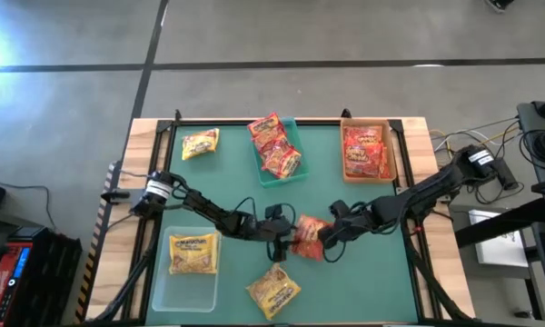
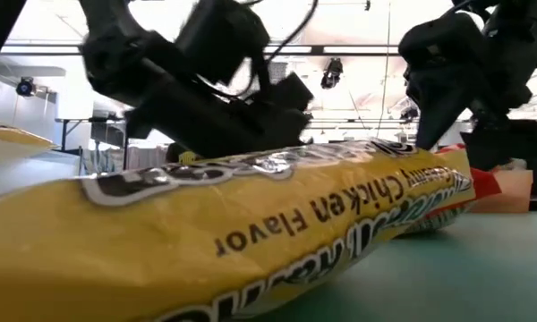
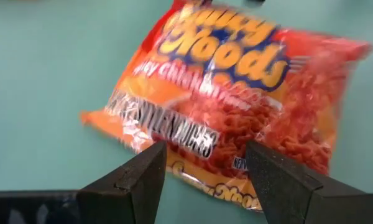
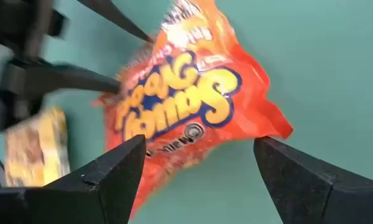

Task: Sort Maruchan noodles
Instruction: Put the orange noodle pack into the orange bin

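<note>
Left gripper (image 1: pixel 284 238): reaches in from the left edge of the counter (image 1: pixel 363 272) to its middle; its wrist view shows the fingers (image 3: pixel 137 180) spread apart with nothing between them, the orange-red packet (image 3: pixel 236 112) lying just ahead.
Right gripper (image 1: pixel 331 232): comes in from the right to the same spot, facing the left one; fingers (image 4: pixel 112 171) also wide apart, the packet lying flat beyond them, not yet held.
Orange-red packet: flat on the green counter between the two grippers, touching or nearly touching both in the high view; which arm is meant to take it I cannot tell.
Likely reason for the pose: both sets of fingers are opened, which suits closing on its crinkly edge from either side.
Teal bin (image 1: pixel 282 150): well beyond the grippers toward the far edge, holding red packets (image 1: pixel 274 143); probably the home for this one.
Tan bin (image 1: pixel 368 150): far right of the grippers, also holding red packets.
Clear bin (image 1: pixel 193 272): behind the left gripper, near side, with a yellow packet (image 1: pixel 193 252) in it.
Loose yellow packets: one (image 1: pixel 273 291) just near-side of the grippers, one (image 1: pixel 200 143) at the far left.
Progress: judged partway through, with three packets still outside any bin.
</note>
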You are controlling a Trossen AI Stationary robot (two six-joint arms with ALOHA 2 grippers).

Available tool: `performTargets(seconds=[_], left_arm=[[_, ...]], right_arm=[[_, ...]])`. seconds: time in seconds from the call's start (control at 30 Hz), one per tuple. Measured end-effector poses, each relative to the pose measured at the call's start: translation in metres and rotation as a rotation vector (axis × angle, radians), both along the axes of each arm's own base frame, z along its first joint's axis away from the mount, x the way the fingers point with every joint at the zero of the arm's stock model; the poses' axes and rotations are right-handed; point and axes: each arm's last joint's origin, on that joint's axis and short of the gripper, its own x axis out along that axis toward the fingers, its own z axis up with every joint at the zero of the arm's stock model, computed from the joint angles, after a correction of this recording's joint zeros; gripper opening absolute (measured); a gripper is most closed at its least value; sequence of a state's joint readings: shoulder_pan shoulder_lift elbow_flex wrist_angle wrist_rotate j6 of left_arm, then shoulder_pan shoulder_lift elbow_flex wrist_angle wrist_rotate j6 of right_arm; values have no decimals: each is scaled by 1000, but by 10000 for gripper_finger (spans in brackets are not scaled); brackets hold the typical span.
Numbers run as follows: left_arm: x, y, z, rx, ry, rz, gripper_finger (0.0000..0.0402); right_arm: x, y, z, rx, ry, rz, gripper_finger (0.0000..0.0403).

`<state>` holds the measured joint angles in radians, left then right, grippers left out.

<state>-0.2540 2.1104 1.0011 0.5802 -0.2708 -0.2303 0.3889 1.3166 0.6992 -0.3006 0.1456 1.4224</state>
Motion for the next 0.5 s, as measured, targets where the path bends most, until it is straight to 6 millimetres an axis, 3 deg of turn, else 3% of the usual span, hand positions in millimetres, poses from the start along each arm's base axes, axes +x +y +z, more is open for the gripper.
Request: performTargets(seconds=[0.2,0.37,0.5], left_arm=[[22,19,-20,-67,10,119,204],[37,17,-35,-56,17,127,204],[42,13,-33,-30,11,97,204]], right_arm=[[-12,-7,-7,-36,-32,-63,290],[-18,-6,-21,4,-115,-108,290],[-24,-7,-30,4,-174,-145,290]])
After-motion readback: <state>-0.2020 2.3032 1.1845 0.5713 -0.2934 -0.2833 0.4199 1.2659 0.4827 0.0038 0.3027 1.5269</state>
